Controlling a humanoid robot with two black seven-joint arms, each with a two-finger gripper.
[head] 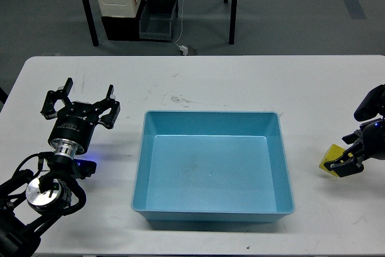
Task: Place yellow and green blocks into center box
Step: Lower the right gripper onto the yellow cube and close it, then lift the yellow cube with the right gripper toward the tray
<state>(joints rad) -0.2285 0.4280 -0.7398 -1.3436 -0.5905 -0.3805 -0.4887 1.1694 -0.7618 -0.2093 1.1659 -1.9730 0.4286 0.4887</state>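
Our right gripper (338,164) pinches the yellow block (329,156); the blue tray (139,173), inboard of it, holds nothing. Our left gripper (79,102) is spread; green block unseen.

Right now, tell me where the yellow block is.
In the head view the yellow block sits at the right gripper near the table's right edge, right of the blue tray and outside it.

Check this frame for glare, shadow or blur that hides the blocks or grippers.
Head view: even light, sharp, no glare. The blue tray casts a faint shadow. The right gripper is dark against the yellow block, its fingers hard to separate. The left gripper reads clearly, open. No green block is visible.
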